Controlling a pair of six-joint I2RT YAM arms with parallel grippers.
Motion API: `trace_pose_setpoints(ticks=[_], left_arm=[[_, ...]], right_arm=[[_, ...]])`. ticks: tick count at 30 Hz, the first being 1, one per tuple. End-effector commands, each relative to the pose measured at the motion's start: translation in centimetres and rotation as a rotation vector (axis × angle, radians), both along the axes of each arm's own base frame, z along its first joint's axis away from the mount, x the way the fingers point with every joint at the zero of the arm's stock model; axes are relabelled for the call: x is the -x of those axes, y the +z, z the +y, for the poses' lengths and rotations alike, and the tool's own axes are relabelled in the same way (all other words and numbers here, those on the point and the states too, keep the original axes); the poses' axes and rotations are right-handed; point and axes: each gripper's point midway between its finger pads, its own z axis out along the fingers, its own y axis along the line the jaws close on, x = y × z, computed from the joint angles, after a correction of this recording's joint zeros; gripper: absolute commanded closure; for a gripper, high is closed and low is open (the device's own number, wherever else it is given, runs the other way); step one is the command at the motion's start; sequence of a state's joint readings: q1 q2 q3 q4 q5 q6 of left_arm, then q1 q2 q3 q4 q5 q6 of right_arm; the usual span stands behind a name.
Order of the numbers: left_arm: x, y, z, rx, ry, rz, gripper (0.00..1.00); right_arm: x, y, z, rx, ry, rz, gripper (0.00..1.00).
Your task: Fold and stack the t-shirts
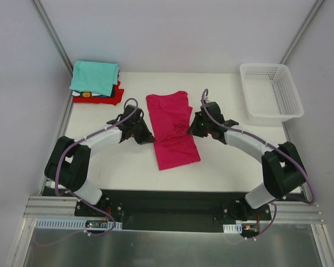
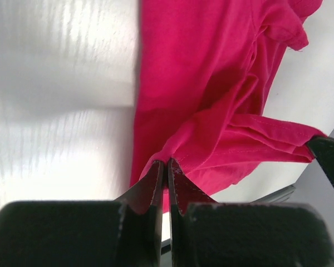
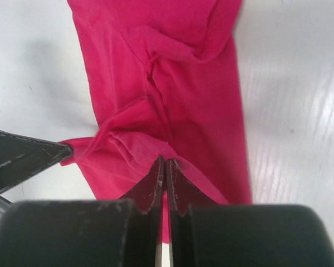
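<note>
The magenta-pink t-shirt [image 1: 171, 129] lies as a long strip in the middle of the table, rumpled at its middle. My left gripper [image 1: 148, 137] is shut on the shirt's left edge; the left wrist view shows the cloth [image 2: 211, 83] pinched at the tips of the gripper [image 2: 167, 162]. My right gripper [image 1: 190, 129] is shut on the shirt's right edge; the right wrist view shows the cloth [image 3: 172, 72] pinched at the tips of the gripper [image 3: 165, 161]. A folded stack sits at the back left: a teal shirt [image 1: 94, 77] on top, a dark/white one and a red one [image 1: 114, 95] under it.
A white plastic mesh basket [image 1: 270, 92] stands at the back right of the table. Metal frame posts rise at both back corners. The arm bases sit on a dark rail at the near edge.
</note>
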State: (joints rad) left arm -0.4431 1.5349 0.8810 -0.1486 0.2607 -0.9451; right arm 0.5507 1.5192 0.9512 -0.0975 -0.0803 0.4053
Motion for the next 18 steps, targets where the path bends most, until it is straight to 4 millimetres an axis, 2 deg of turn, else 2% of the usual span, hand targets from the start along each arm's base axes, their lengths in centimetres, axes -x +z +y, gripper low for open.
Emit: trace_pose_setpoints(ticks=[1,2,9,12,18], left_arm=[[-2.3,1.0,-1.1,0.028,-0.061,-0.066,1.00],[-2.7,0.4,-1.1,0.021,-0.065,-0.061,1.00],[-5.6,-0.3,-1.3,0.014,-0.069,-0.070,1.00],[-6.2,-0.6,-0.8,0.012,-0.057,-0.065,1.00],[-6.3,-1.0,0.1,0.004,-0.048,-0.058,1.00]], right_arm=[[-3.7,2.5,1.7,-0.057,0.052,-0.093,1.00],[-3.9,2.3,1.7,-0.061,0.054,-0.082,1.00],[-5.9,1.6,1.2,-0.066,0.039,-0.070,1.00],[-6.2,1.2,0.6,-0.066,0.029,-0.059,1.00],[-6.4,0.2,0.0,-0.044,0.038,-0.038,0.99]])
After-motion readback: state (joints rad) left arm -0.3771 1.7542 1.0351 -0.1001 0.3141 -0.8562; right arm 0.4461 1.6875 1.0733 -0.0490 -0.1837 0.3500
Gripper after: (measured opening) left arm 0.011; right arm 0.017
